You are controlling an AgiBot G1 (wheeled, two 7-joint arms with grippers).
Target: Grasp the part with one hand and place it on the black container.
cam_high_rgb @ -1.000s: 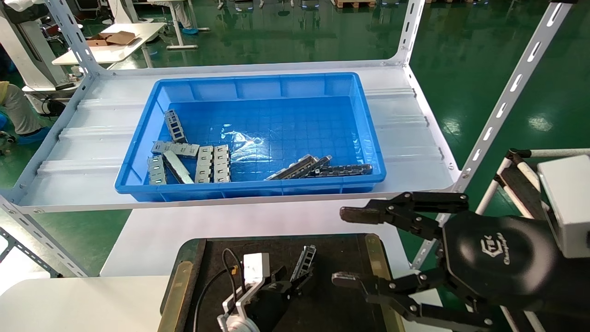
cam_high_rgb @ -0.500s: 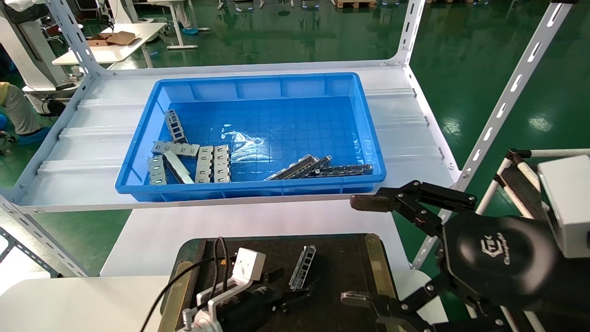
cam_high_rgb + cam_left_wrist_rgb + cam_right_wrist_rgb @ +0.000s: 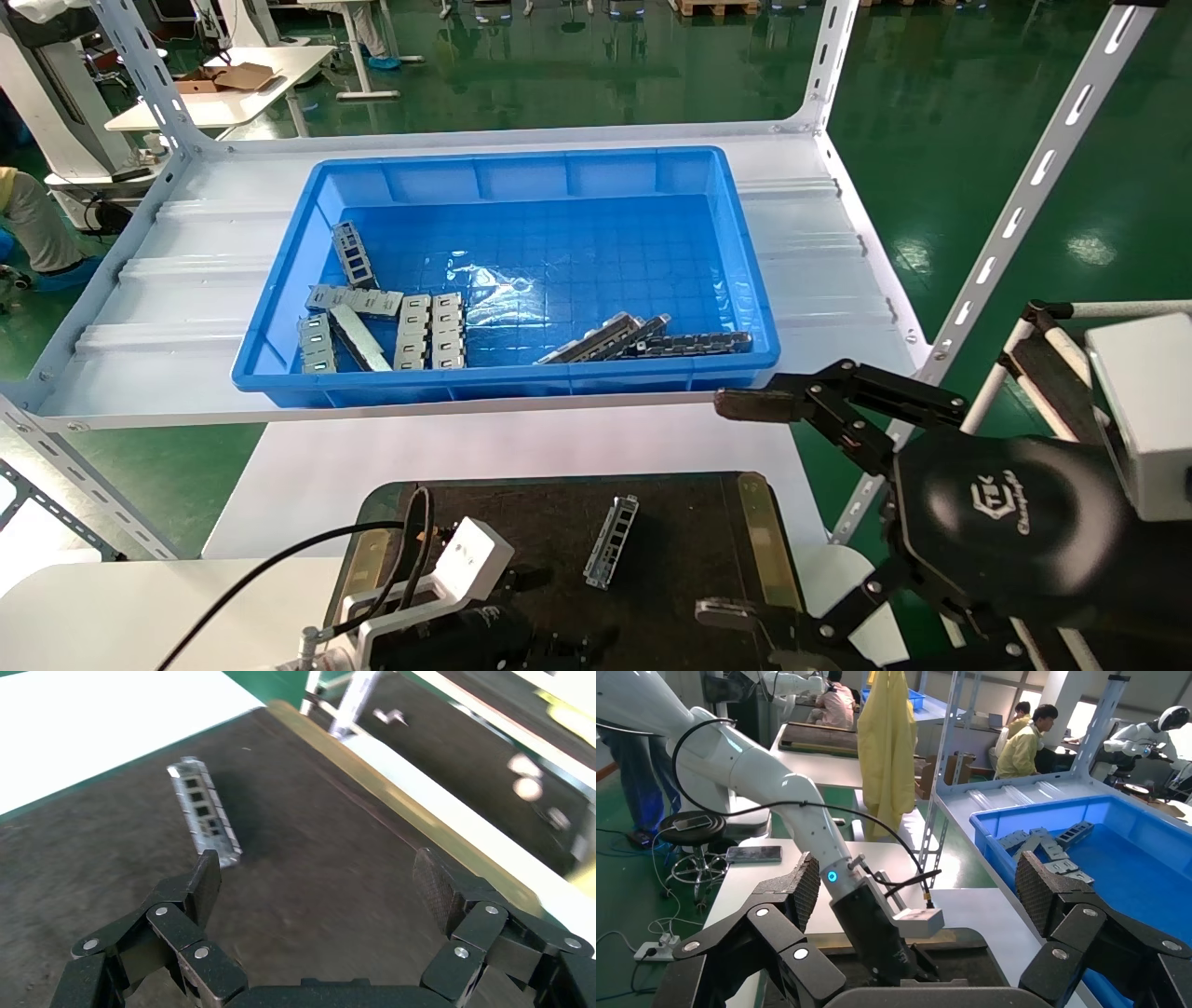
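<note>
Part lies flat on the black container, untouched. I read my left hand at its 7 o'clock, fingers spread; right hand at 3 o'clock, likewise splayed

The left hand is cut off by the near edge; the container's near part too.

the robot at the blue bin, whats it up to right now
The part lies flat on the black container, not held by anything. The left hand sits just short of it, fingers spread open and empty. The right hand hovers open at the container's right edge. More parts remain in the blue bin.
</note>
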